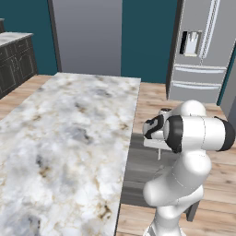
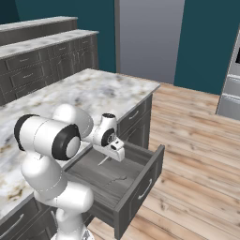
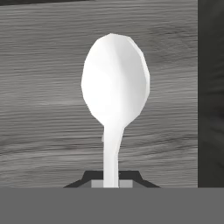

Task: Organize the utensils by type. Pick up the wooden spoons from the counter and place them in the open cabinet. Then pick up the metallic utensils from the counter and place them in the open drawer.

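The marble bench takes up most of the left base view, a white-grey slab with brownish veining over dark grey wood-grain base units, and its top lies bare. Beside it the white arm folds on itself: the lower link rises from the base, the elbow bends sharply, and the forearm reaches level out from the bench edge over the open drawer. That drawer is pulled well out of the base units, wide and shallow, with a slim silver bar handle on its front panel and a grey wood-grain floor. In the right base view a thin pale utensil hangs above that floor, near the back. The wrist turns the hand downward, so the gripper points into the drawer from above, near its back. The gripper is clenched on the slim handle of a white spoon, which hangs from the fingertips with its oval bowl toward the drawer floor; the spoon is held above the wood, not resting on it.
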